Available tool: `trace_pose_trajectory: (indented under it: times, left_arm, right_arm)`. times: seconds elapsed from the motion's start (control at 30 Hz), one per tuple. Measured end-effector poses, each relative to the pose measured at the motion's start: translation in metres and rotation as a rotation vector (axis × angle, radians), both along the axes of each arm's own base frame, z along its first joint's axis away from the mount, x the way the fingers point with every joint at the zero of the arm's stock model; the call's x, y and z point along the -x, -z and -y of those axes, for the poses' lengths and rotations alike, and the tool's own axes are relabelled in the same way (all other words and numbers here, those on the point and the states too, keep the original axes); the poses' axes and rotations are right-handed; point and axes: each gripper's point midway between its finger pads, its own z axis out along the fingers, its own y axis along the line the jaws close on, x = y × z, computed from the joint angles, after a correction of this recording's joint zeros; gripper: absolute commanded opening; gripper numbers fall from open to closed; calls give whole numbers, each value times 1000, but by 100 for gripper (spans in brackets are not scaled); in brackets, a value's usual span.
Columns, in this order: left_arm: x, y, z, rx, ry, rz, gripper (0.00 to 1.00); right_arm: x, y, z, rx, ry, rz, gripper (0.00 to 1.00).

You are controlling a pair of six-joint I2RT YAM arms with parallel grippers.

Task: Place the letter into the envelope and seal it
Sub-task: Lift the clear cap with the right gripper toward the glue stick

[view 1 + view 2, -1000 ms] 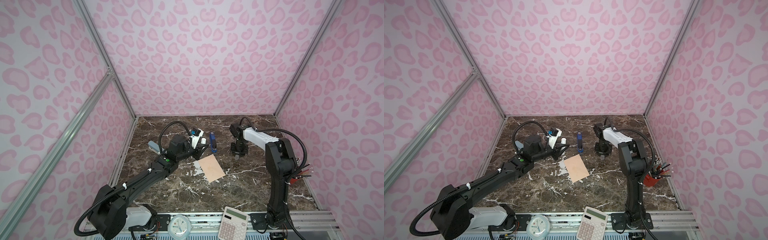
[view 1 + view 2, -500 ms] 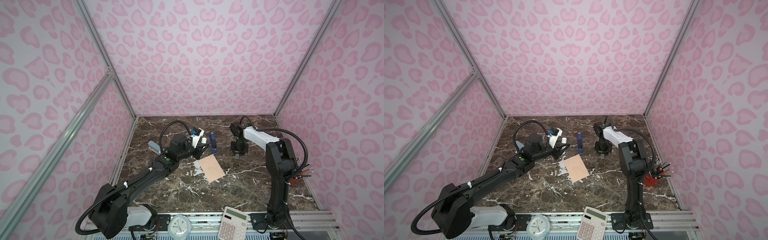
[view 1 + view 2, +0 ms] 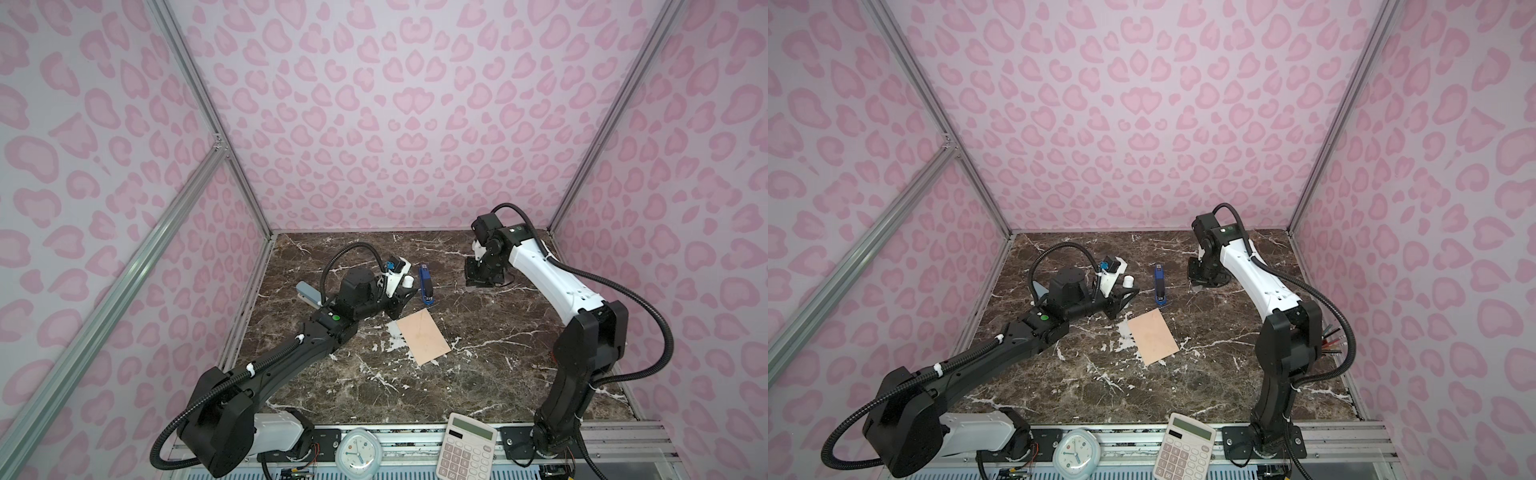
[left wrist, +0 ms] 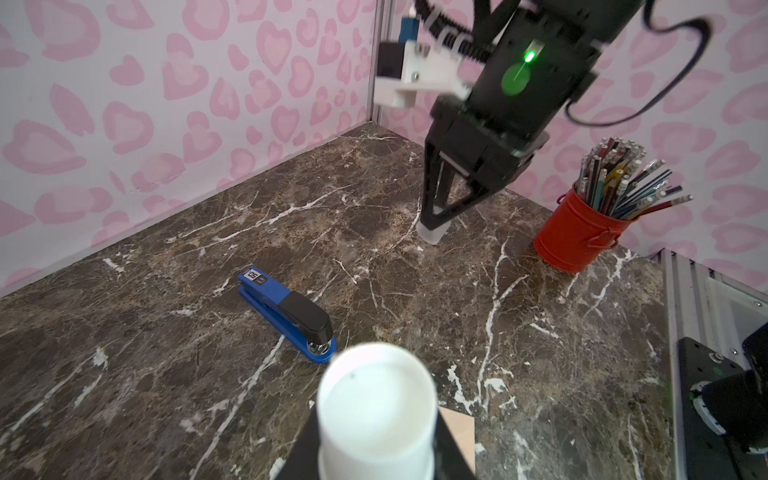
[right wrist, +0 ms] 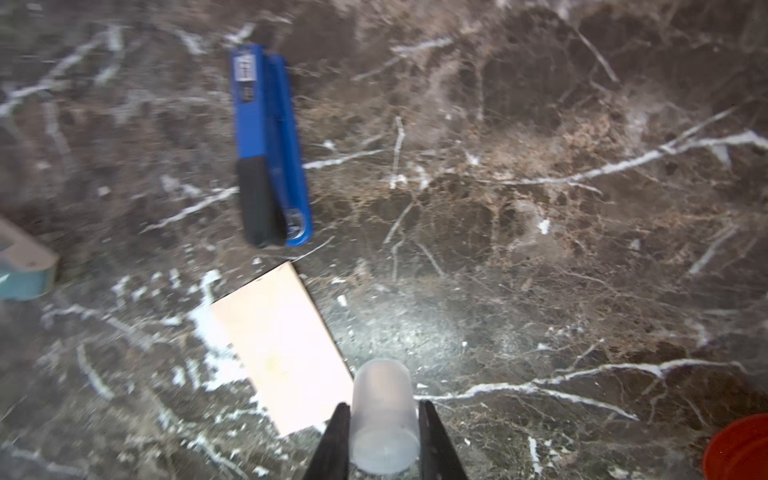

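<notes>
Marble counter [image 3: 498, 374]: envelope [image 3: 423, 336] flat mid-counter, letter unseen so I judge it's inside, left gripper [image 3: 404, 293] clamps white tube [image 4: 376, 411], right gripper [image 4: 434, 220] pinches clear cap [image 5: 384, 411], sealing left.

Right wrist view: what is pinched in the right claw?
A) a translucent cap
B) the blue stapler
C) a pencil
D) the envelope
A: a translucent cap sits clamped in the right claw, while the blue stapler and the envelope lie apart from it on the table. The left claw holds a white tube.
</notes>
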Motion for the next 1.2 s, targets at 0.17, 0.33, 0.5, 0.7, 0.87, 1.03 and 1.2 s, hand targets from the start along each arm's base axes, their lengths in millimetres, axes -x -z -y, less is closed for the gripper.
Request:
trace_pose_trajectory:
  times: [0.17, 0.33, 0.5, 0.7, 0.87, 1.03, 1.2]
  left_arm:
    - [-1, 4, -3, -38, -2, 24, 4]
    - [0, 1, -6, -54, -4, 46, 4]
    - [6, 5, -10, -57, -2, 45, 4]
    - [11, 0, -10, -47, 5, 55, 4]
    - [15, -3, -6, -43, 20, 60, 4]
    - [17, -12, 0, -28, 32, 76, 4]
    - [18, -21, 4, -14, 39, 88, 4]
  right_arm:
    - [22, -63, -37, -178, -158, 117, 27]
    - [56, -109, -68, -334, -284, 179, 27]
    - [83, -136, -83, -463, -320, 203, 27]
    - [99, -152, -97, -563, -332, 217, 27]
    - [99, -157, -110, -616, -334, 222, 27]
    - [94, -155, -121, -644, -332, 221, 27]
    - [91, -145, -127, -649, -325, 205, 27]
